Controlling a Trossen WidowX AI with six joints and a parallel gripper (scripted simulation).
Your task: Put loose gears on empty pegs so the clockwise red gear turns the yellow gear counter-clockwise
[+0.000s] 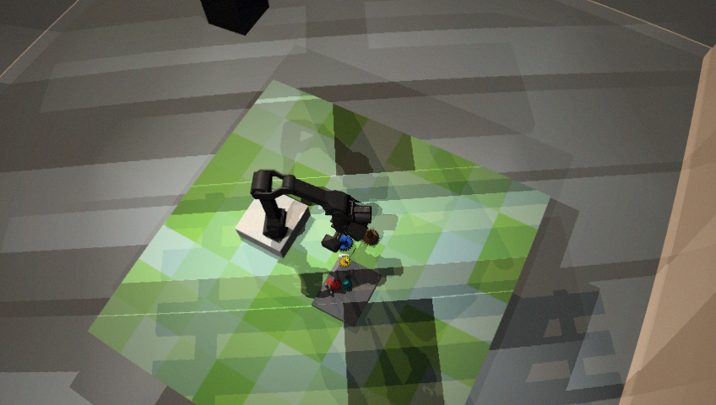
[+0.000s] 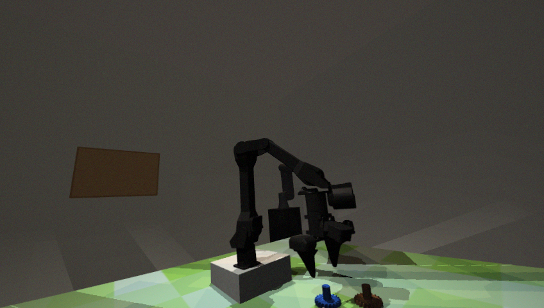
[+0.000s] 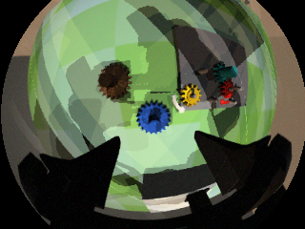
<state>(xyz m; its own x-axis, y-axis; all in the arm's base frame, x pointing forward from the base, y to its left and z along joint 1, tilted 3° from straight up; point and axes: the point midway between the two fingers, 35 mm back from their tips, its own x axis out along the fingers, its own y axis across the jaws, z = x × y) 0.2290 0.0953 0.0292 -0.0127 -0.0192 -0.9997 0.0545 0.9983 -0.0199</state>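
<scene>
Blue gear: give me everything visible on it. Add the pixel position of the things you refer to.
The blue gear (image 1: 344, 243) (image 2: 327, 299) (image 3: 153, 125) is a toothed disc with an upright cylindrical post rising from its middle, all one saturated blue, plastic or painted by the look of it. It lies flat on the green patchwork table top, post up, off the grey board (image 1: 366, 295) (image 3: 191, 43), between the yellow gear (image 1: 346, 261) (image 3: 185, 95) and the robot's white base block (image 1: 246, 225) (image 2: 225, 276). The open jaws are above it, not gripping. Apart from the table, no contact shows.
</scene>
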